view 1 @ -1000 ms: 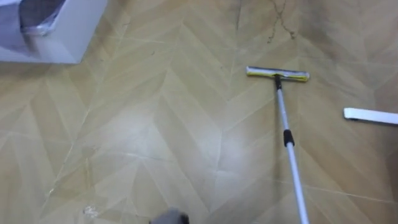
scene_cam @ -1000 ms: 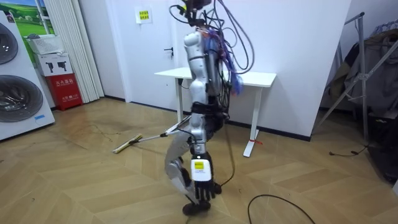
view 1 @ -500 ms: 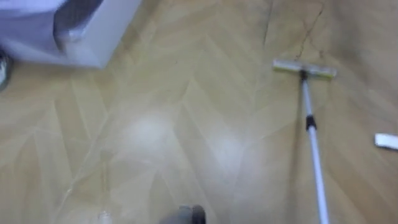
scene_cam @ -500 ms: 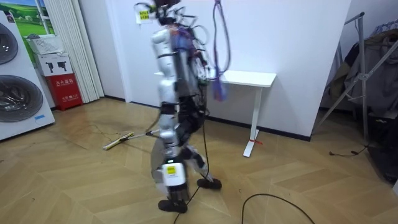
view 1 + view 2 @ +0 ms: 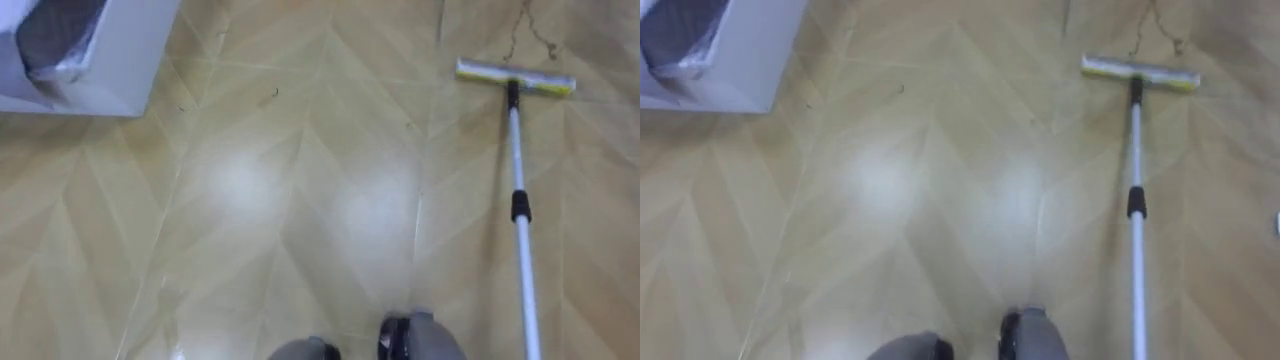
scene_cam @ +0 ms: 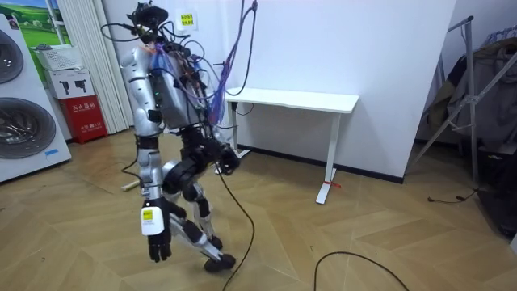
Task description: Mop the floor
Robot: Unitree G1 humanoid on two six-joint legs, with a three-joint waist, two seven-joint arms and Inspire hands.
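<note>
Two hands to account for. The left hand [image 6: 157, 239] hangs low beside the leg nearest the room camera, its fingers [image 6: 160, 252] slack and pointing down, holding nothing. The right hand [image 6: 227, 158] I make out as a dark shape at hip height, on the room view's right of the body. Whether it grips anything I cannot tell.

The mop [image 5: 519, 190] rests its head on the floor [image 5: 300, 200] ahead of the robot and to its right. Its long axis runs almost straight away from the robot. The pale pole comes up from the lower right edge of the eye view and passes a black collar [image 5: 521, 205] about halfway along. It ends at the mop head [image 5: 515, 78], which points away from the robot and sits crosswise to the pole, flat on the boards.

A white machine [image 5: 110, 60] stands far left, well apart from the mop. In the room view I see the robot mid-stride between the washing machines [image 6: 24, 121] at the room view's left and a white desk [image 6: 291, 100] behind it.
</note>
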